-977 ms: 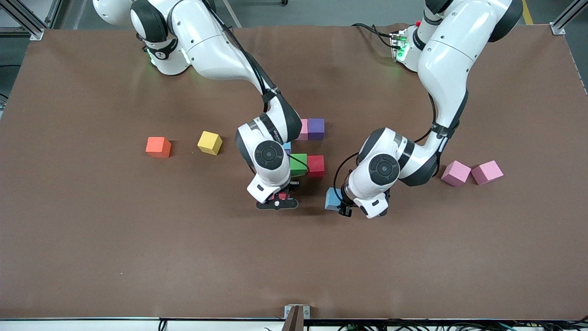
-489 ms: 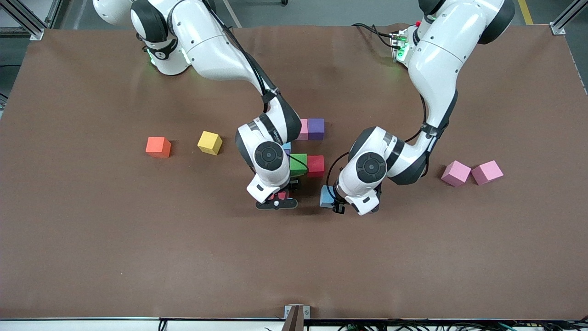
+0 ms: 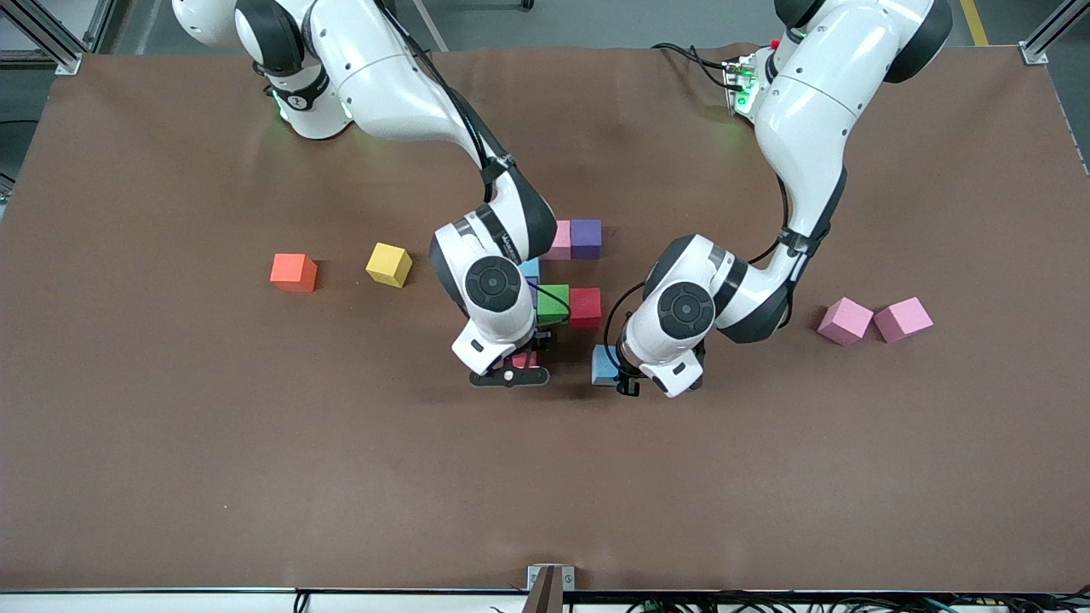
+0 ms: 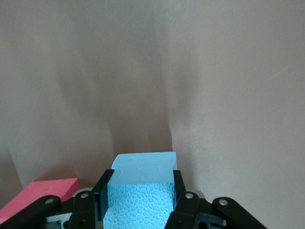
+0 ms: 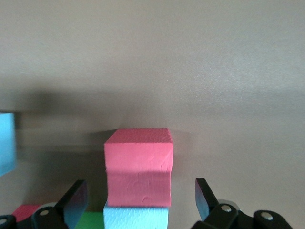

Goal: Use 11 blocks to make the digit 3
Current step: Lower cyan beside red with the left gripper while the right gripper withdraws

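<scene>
Left wrist view shows my left gripper (image 4: 141, 202) clamped on a blue block (image 4: 143, 188), low beside the red block (image 5: 138, 164), toward the left arm's end. My right gripper (image 5: 141, 198) straddles another red block, jaws wide, not touching.

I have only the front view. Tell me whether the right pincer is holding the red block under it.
Observer: No. In the right wrist view the right pincer is open, with its fingers clear of the red block on both sides.
Operator: Report what sits against that block.
Observer: A pale blue block butts against one of its sides, in line with it.
Operator: Now confirm the left pincer's grip.
Observer: In the left wrist view the left pincer is shut on the held blue block, with one finger pressed to each side.
</scene>
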You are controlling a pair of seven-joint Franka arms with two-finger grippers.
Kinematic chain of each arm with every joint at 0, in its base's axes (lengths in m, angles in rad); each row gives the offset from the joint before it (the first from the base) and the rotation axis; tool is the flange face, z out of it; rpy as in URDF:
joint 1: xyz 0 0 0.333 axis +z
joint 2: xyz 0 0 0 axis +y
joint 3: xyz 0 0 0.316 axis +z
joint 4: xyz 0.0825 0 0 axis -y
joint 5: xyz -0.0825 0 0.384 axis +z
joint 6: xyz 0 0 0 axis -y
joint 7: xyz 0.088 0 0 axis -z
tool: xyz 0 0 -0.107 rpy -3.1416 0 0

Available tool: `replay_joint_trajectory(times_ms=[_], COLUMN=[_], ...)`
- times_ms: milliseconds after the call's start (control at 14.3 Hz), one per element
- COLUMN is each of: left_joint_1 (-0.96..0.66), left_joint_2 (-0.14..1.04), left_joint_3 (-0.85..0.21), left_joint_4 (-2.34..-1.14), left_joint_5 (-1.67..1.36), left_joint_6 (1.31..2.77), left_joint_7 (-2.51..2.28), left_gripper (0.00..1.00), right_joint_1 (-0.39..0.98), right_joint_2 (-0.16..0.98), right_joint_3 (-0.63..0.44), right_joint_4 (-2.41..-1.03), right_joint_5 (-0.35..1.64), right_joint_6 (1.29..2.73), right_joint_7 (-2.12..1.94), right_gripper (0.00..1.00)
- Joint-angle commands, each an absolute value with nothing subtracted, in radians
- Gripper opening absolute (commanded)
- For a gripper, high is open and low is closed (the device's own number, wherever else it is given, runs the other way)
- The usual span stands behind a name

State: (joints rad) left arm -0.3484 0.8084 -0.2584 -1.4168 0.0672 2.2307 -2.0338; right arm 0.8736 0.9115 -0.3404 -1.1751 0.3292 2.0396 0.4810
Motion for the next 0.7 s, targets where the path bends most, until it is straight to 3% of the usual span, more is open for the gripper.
replay_joint_trajectory(times_ms=[0, 628], left_joint_1=[-0.382, -0.488], left_joint_2=[0.854, 0.951], left_joint_3=[-0.245, -0.198], left_joint_4=[-1.338, -1.169], left_joint_5=[0.048, 0.043], left_joint_6=[2.206, 2.121], left_joint_7=[-2.066, -2.068], left_gripper=[0.20, 0.20], right_joint_1=[0.859, 0.505], right_joint_2=[0.835, 0.683], right_joint_3=[-0.340, -0.357], right_joint_4=[-1.221, -1.223], right_joint_5=[0.325, 0.301], right_joint_6=[1.994, 1.747], right_joint_7=[0.474, 0.158], right_gripper=[1.00, 1.00])
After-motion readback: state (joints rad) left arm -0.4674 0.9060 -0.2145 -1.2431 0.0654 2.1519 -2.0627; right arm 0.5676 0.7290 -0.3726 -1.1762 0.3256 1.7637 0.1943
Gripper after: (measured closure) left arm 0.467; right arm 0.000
